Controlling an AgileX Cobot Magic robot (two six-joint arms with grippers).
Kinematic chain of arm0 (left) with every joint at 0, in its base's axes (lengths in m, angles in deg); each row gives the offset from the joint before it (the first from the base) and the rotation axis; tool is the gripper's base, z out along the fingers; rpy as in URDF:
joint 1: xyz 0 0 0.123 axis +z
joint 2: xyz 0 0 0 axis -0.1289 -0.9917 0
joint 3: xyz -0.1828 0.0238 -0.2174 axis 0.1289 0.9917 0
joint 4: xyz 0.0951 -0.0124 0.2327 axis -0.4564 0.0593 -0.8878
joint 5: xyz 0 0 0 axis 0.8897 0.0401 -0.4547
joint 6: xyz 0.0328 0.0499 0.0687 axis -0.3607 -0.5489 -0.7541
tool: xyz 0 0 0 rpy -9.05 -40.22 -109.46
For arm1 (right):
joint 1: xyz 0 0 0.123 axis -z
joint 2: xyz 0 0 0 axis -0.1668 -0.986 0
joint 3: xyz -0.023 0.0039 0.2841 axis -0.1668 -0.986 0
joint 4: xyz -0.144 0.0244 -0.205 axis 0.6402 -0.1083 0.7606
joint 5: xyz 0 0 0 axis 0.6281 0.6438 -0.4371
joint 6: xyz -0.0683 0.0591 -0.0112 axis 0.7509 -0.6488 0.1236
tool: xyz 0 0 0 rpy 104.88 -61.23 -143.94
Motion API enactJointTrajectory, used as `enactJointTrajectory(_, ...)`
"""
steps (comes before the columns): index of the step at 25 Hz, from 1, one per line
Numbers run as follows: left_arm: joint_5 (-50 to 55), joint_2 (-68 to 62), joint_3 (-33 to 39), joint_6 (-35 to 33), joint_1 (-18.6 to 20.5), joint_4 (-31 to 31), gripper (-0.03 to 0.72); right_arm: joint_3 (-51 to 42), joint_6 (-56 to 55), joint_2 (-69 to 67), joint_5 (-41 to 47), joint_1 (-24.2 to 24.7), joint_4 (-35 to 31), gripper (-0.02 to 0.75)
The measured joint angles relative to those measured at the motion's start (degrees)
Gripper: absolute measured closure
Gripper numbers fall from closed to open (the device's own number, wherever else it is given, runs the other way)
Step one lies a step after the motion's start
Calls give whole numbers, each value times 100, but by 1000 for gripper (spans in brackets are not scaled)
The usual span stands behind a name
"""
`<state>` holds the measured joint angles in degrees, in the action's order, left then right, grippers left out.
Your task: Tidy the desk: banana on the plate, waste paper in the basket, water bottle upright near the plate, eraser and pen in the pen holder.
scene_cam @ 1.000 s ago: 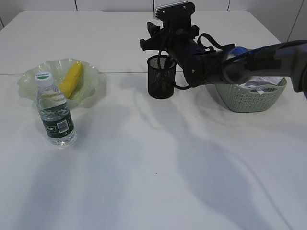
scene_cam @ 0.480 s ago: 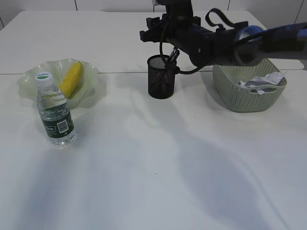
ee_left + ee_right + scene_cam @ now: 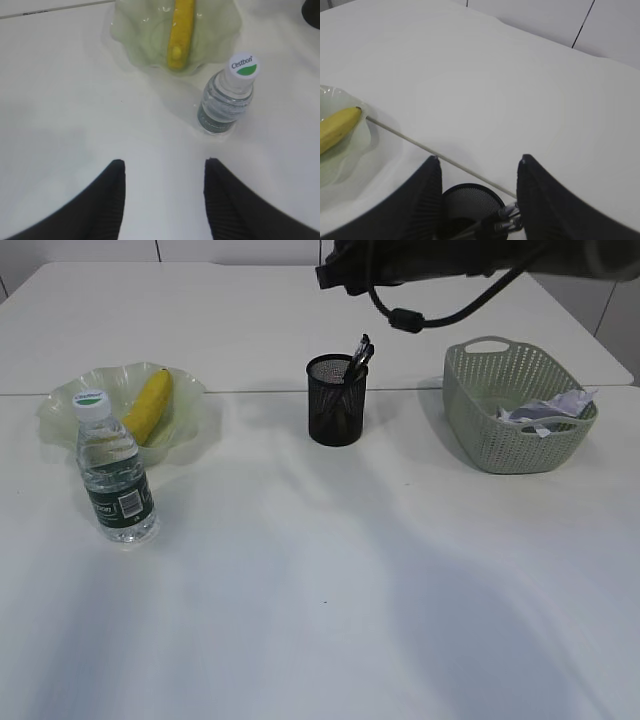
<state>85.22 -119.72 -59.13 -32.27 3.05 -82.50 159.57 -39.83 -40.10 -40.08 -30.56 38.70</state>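
The banana (image 3: pixel 149 405) lies on the pale green plate (image 3: pixel 70 395); it also shows in the left wrist view (image 3: pixel 179 30). The water bottle (image 3: pixel 116 472) stands upright in front of the plate, capped, and also shows in the left wrist view (image 3: pixel 227 97). The black mesh pen holder (image 3: pixel 336 405) holds pens (image 3: pixel 357 354); no eraser shows. Waste paper (image 3: pixel 548 410) lies in the green basket (image 3: pixel 480 415). My left gripper (image 3: pixel 164 165) is open and empty, above bare table near the bottle. My right gripper (image 3: pixel 477 161) is open and empty, high above the pen holder (image 3: pixel 470 200).
The right arm (image 3: pixel 440 260) crosses the top edge of the exterior view above the pen holder. A seam runs across the white table (image 3: pixel 320 570) behind the plate and holder. The left arm is out of the exterior view.
The right arm has risen from the pen holder to the top edge of the view, leaving the pens standing in the holder. Bottle, banana and basket have not moved.
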Motion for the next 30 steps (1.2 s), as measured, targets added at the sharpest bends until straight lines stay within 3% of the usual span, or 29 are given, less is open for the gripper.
enactJointTrajectory(13,-51,103,0,-4,0,-100,323,0,15,1591,2703,388,70,370)
enactJointTrajectory(24,-164,103,0,7,0,-104,310,0,-166,2704,3957,1023,90,370)
enactJointTrajectory(30,-185,360,0,7,0,-104,323,-107,-204,3244,4413,1088,137,370)
